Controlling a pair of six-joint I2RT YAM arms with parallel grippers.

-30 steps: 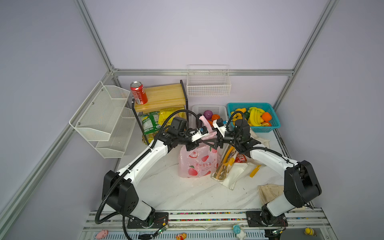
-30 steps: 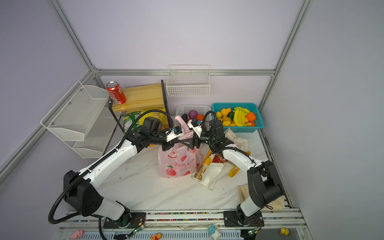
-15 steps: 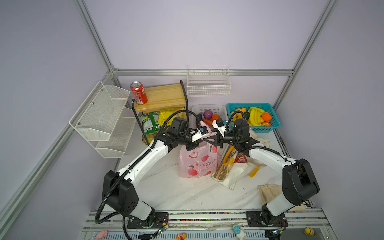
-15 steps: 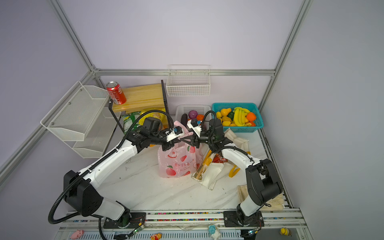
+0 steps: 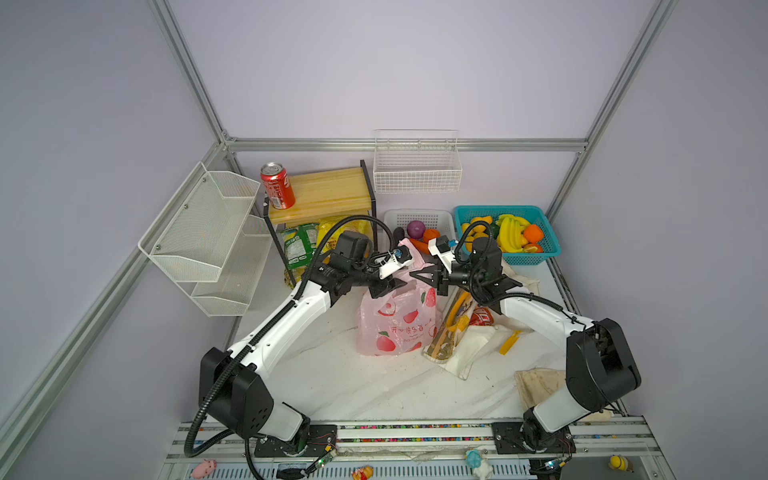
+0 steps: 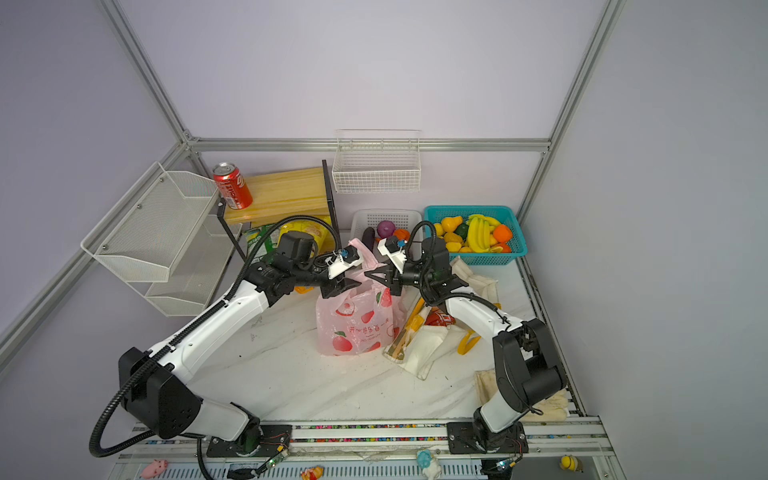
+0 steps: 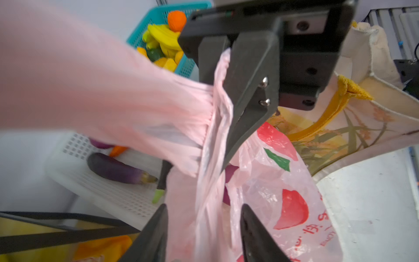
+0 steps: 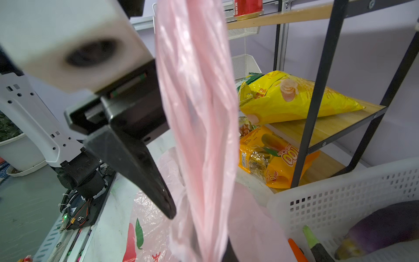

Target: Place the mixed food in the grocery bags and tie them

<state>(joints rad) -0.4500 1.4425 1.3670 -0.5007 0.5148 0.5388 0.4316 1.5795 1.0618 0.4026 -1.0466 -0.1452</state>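
The thin translucent pink plastic bag with red fruit prints (image 5: 397, 328) is standing mid-table, with bare white tabletop (image 5: 332, 382) lying open in front. The right gripper (image 5: 415, 275) is pinching its bunched handle. The left gripper (image 7: 204, 206) is standing open astride the plastic. A purple onion (image 5: 415, 228) is sitting in the white perforated basket (image 5: 432, 217) behind.

Pink bag (image 5: 397, 324): translucent pink, with red fruit prints, green leaves and red lettering.
Canvas tote (image 7: 374, 118): cream, with yellow-orange straps and a print of orange flowers on green stems.
Cola can (image 5: 277, 185): red, white script, silver top.
Onion (image 5: 416, 228): purple.
Bananas (image 5: 513, 235): yellow.
Basket (image 5: 498, 210): teal.
Tabletop (image 5: 353, 382): white, grey veining.
My jaws: black.
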